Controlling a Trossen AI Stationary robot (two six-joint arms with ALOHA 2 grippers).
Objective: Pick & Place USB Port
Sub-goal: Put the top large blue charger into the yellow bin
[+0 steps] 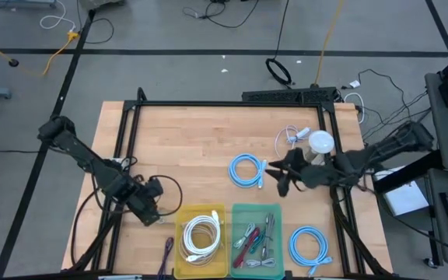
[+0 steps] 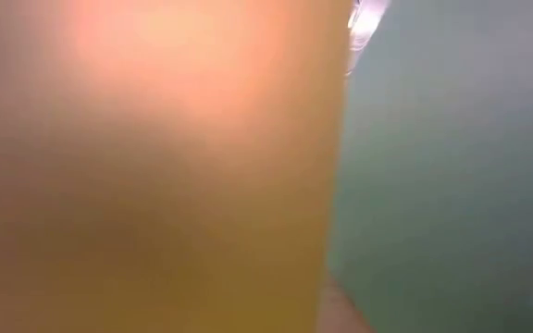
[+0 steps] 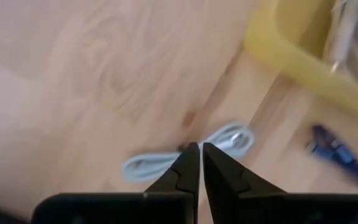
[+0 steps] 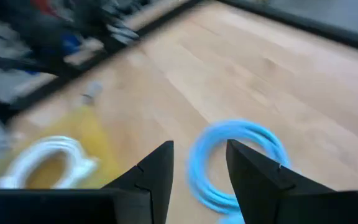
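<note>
A blue coiled cable [image 1: 246,169] lies flat on the wooden table [image 1: 193,140]; in the right wrist view the blue coil [image 4: 229,155] shows past the fingers. My right gripper [image 1: 274,175] [image 4: 199,165] is open and hovers just right of the coil, touching nothing. My left gripper [image 1: 150,208] [image 3: 201,149] is shut, low over the table near the yellow bin [image 1: 201,233]. Its tips are at the middle of a small white cable loop [image 3: 160,163]. A purple cable [image 3: 334,152] [image 1: 168,249] lies nearby. My left gripper's shut fingertips [image 3: 191,152] point down at the middle of the white cable loop [image 3: 229,138], which shows on both sides of them. Whether they touch or pinch it I cannot tell; the tips hide that spot.
The yellow bin holds a white coil [image 1: 202,232]; a green bin [image 1: 255,237] next to it holds several cables. A second blue coil [image 1: 309,245], a loose white cable [image 1: 292,137] and a white round object [image 1: 321,143] lie to the right. Both bins fill the low view.
</note>
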